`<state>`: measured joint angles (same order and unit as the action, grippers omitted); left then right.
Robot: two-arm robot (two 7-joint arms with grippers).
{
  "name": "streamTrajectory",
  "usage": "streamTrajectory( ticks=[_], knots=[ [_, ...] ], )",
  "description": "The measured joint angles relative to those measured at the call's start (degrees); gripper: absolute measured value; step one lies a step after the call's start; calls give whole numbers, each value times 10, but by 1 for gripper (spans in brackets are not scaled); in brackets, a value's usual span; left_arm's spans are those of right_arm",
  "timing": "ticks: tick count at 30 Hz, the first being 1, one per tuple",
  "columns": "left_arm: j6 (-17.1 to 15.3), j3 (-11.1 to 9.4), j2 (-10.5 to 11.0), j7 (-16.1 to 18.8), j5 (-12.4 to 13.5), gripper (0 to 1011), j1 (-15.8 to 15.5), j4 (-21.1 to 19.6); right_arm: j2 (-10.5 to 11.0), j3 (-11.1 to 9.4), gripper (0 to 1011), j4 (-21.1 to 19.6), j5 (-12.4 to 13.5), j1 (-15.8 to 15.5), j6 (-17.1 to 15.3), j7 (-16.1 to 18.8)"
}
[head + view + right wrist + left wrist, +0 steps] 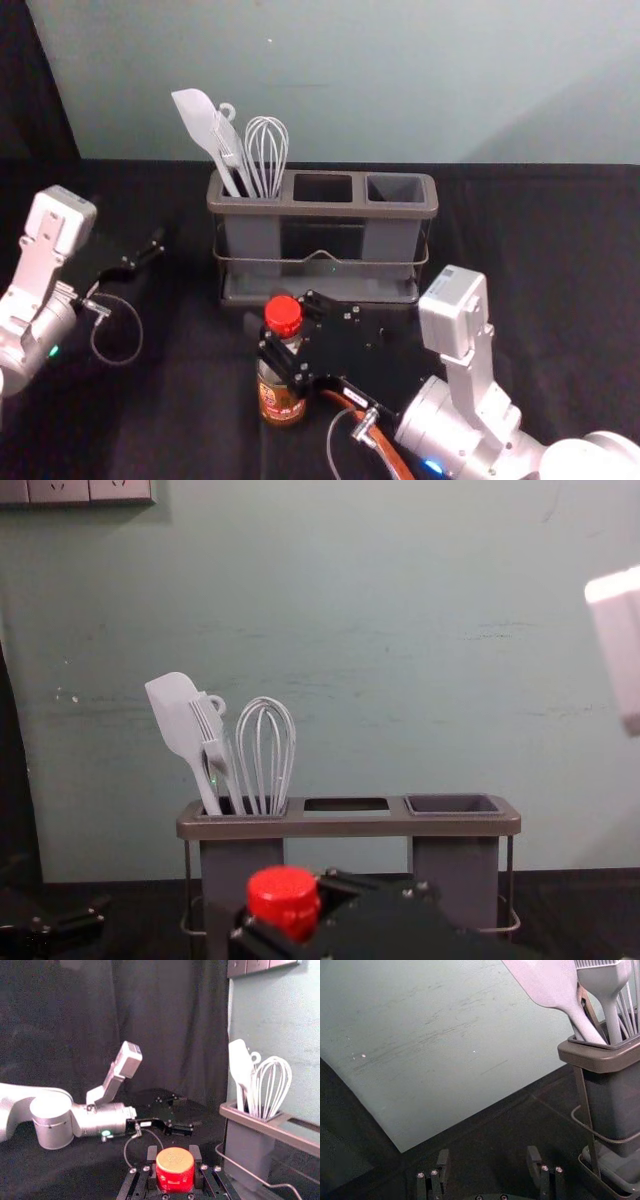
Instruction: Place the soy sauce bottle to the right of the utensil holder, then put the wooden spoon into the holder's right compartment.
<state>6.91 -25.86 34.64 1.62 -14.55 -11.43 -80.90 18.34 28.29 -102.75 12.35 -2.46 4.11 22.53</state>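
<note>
Holding clear, round, red-capped soy btl (281, 402) w/ my R gripper (283, 328), near side of boxy grey plastic holder (322, 209); L gripper (135, 228) idle at left, pincer wide.

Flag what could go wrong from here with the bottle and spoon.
The spoon runs beneath the right gripper, just right of the bottle, so a low move rightward might sweep it away. The gripper holds the bottle high, near its cap, so the base could swing or tilt at set-down. The holder is close behind; drifting forward might bump it.
</note>
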Motion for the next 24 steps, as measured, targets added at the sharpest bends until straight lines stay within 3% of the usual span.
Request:
streamTrajectory(
  ticks=[12,18,24],
  knots=[
    [0,0,0,0,0,1000,0,0,20,-35,382,-39,16,-28,8,-9],
    [0,0,0,0,0,1000,0,0,40,-78,382,-53,27,-61,12,-27],
    [0,0,0,0,0,1000,0,0,56,-138,382,-59,40,-97,20,-49]
  ],
)
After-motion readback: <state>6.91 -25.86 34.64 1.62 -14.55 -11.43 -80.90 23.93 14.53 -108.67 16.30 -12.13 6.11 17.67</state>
